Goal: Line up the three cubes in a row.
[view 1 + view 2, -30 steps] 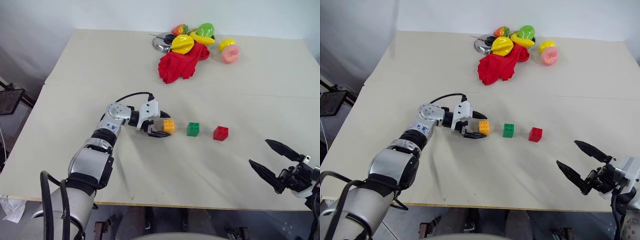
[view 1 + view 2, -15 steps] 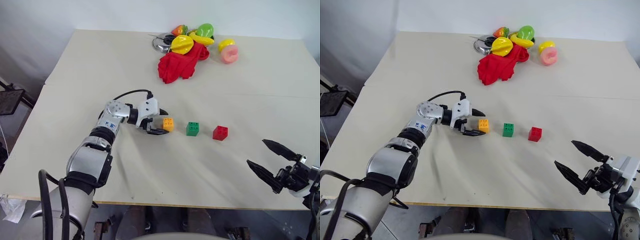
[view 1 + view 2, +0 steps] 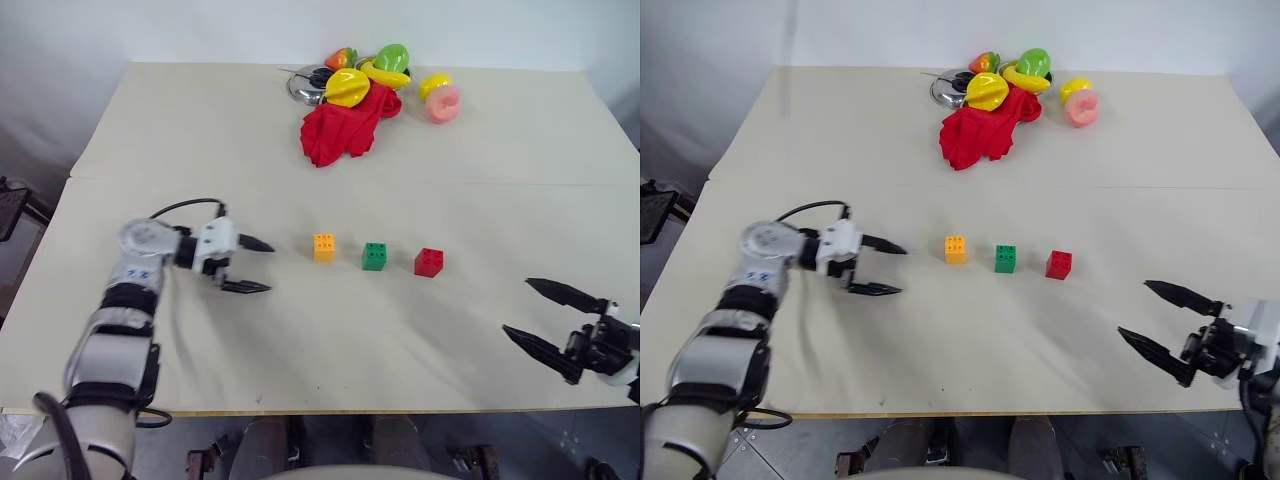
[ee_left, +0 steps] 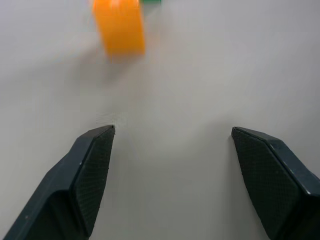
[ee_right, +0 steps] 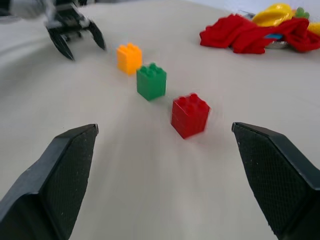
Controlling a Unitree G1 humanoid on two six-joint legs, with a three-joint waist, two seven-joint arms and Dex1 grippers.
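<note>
Three studded cubes stand in a row on the table [image 3: 300,350]: an orange-yellow cube [image 3: 324,247] at the left, a green cube [image 3: 375,256] in the middle, a red cube [image 3: 429,262] at the right. My left gripper [image 3: 258,266] is open and empty, a short way left of the orange-yellow cube and pointing at it. My right gripper [image 3: 540,318] is open and empty near the table's front right edge, well clear of the red cube. The right wrist view shows the red cube [image 5: 190,115], green cube [image 5: 151,81] and orange-yellow cube [image 5: 129,58] in line.
A red cloth [image 3: 340,125] lies at the far side of the table with several toy fruits [image 3: 390,65] and a metal bowl [image 3: 302,85] beside it. The near half of the table around the cubes is bare.
My left gripper has drawn back to the left, away from the orange-yellow cube, which stays in place. The camera has also shifted. The right gripper has barely moved.
</note>
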